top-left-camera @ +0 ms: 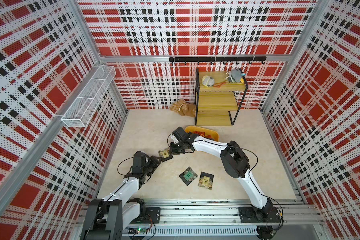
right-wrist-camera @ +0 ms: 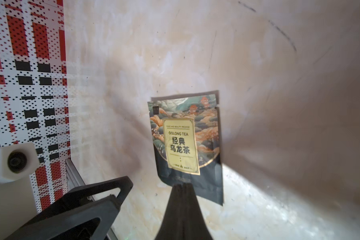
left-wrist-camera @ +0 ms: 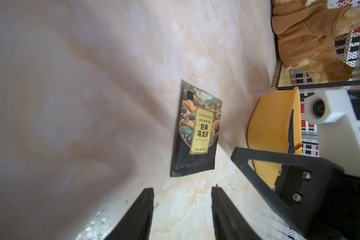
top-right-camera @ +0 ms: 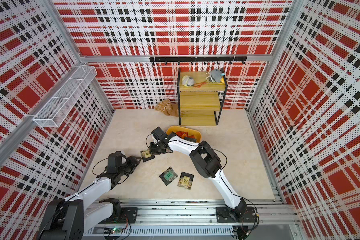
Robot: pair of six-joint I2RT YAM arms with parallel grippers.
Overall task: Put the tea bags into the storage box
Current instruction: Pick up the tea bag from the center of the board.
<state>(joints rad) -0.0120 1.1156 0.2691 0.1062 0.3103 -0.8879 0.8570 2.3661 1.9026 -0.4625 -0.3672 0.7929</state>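
Note:
A black tea bag (top-left-camera: pixel 165 154) (top-right-camera: pixel 147 154) with a tan oolong label lies between my two grippers. My right gripper (top-left-camera: pixel 170 152) (right-wrist-camera: pixel 182 185) is shut on nothing, just short of that tea bag. My left gripper (top-left-camera: pixel 157 161) (left-wrist-camera: pixel 182 190) stands open just short of the same bag (left-wrist-camera: pixel 197 131), with nothing between its fingers. The yellow storage box (top-left-camera: pixel 214 134) (top-right-camera: pixel 197 134) (left-wrist-camera: pixel 266 124) sits behind the right wrist and holds red and dark sachets. Two more black tea bags lie nearer the front: a green-labelled one (top-left-camera: pixel 188 176) and a tan-labelled one (top-left-camera: pixel 205 180).
A wooden stepped shelf (top-left-camera: pixel 216 104) stands behind the box with small toys on its top step. A brown plush toy (top-left-camera: pixel 183 108) (left-wrist-camera: pixel 303 35) lies to its left. A white wire mesh basket (top-left-camera: pixel 87 97) hangs on the left wall.

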